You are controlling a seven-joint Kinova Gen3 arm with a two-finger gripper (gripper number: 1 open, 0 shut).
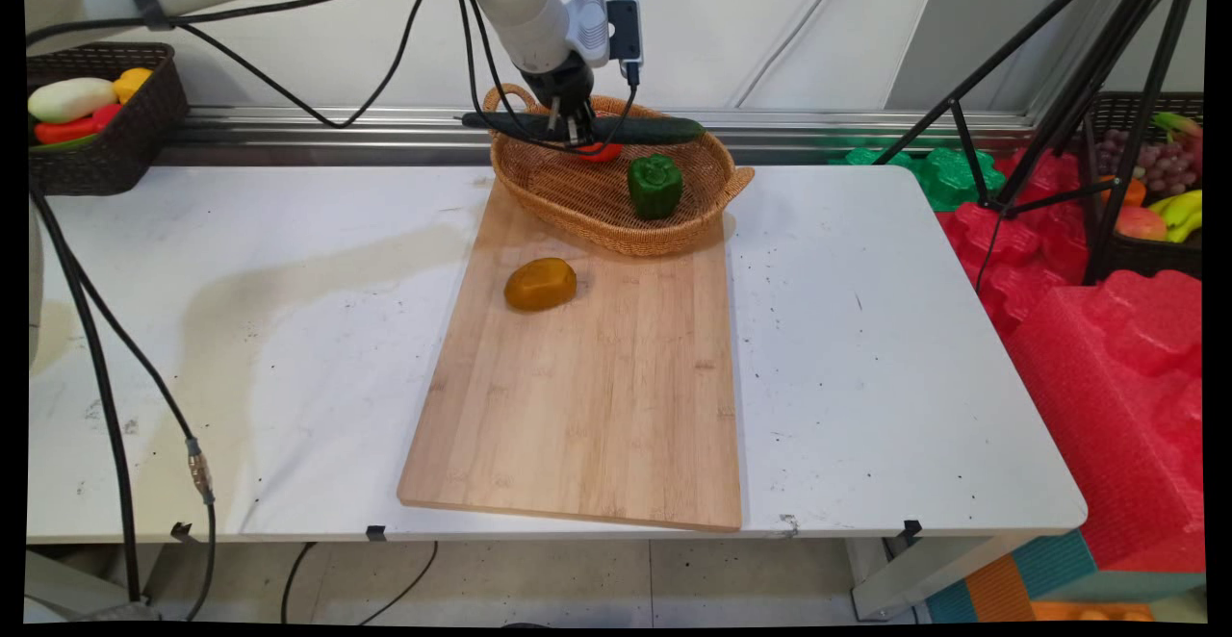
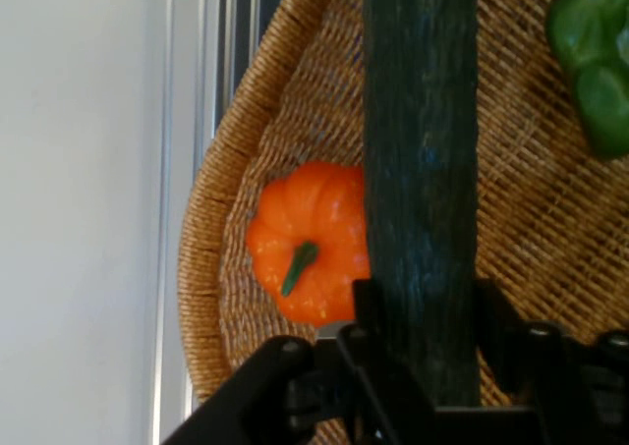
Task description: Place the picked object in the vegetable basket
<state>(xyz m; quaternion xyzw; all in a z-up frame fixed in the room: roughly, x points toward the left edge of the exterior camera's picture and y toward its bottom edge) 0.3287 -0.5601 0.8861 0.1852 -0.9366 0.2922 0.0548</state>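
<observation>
My gripper [image 1: 574,132] is shut on a long dark green cucumber [image 1: 645,130], held level above the far side of a wicker basket [image 1: 577,209]. In the hand view the cucumber [image 2: 421,170] runs straight up between the two fingers [image 2: 368,312]. Under it in the basket lies a small orange pumpkin [image 2: 310,244], seen as a red-orange patch [image 1: 599,152] in the main view. A green bell pepper [image 1: 655,186] stands in the basket to the right; its edge [image 2: 595,57] shows at the hand view's upper right.
The basket rests on the far end of a wooden cutting board [image 1: 587,396], where a brown potato [image 1: 540,284] also lies. A dark basket of produce [image 1: 101,122] stands at the far left. Tripod legs [image 1: 1049,89] and red foam [image 1: 1107,358] are to the right.
</observation>
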